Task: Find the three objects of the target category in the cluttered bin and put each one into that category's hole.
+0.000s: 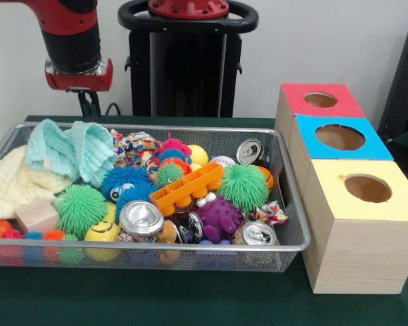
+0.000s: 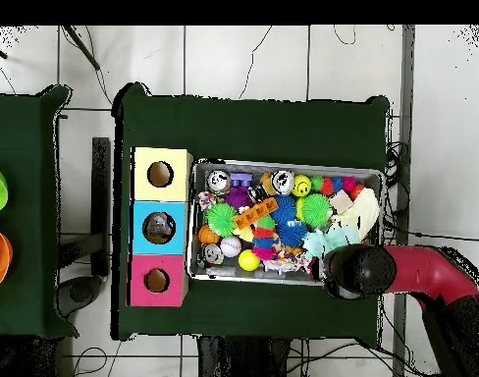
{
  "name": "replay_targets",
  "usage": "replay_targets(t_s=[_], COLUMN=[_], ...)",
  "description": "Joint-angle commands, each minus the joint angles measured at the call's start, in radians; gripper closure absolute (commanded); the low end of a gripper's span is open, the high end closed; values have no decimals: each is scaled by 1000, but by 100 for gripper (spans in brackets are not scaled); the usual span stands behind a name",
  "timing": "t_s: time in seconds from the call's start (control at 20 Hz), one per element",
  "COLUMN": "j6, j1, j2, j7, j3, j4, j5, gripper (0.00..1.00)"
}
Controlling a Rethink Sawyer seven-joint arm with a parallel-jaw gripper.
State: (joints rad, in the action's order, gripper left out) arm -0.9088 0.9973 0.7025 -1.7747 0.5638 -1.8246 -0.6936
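Note:
The silver wire-mesh bin [image 1: 294, 239] is full of toys; it also shows in the overhead view [image 2: 287, 279]. One crumpled shiny plastic wad [image 1: 273, 213] lies at the bin's near right end, next to a can. Another wad [image 1: 132, 147] lies by the far wall beside a mint cloth. They also show in the overhead view: the first wad [image 2: 206, 200] and the second wad [image 2: 293, 258]. I see no third wad. My gripper [image 1: 89, 106] hangs behind the bin's far left rim, above table level, holding nothing that I can see. From overhead the gripper [image 2: 345, 271] sits over the bin's robot-side edge.
Three wooden boxes stand right of the bin: red top [image 1: 321, 100], blue top [image 1: 339, 138], yellow top [image 1: 367, 189], each with a round hole. Silver cans [image 1: 141, 219], spiky rubber balls [image 1: 243, 186], an orange tray [image 1: 186, 187] and knitted cloths [image 1: 71, 151] crowd the bin.

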Motion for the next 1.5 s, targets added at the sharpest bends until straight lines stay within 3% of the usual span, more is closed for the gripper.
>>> replay_targets(t_s=[0.05, 0.5, 0.7, 0.75, 1.05, 1.5], j6=[-211, -259, -179, -159, -29, 86], j1=[-19, -10, 6, 9, 41, 1], j2=[73, 73, 84, 87, 67, 29], j7=[344, 334, 301, 292, 277, 165], j3=[112, 147, 162, 166, 180, 130], j4=[111, 122, 92, 84, 49, 50], j5=[54, 36, 22, 18, -27, -100], gripper=[100, 100, 100, 0, 0, 0])
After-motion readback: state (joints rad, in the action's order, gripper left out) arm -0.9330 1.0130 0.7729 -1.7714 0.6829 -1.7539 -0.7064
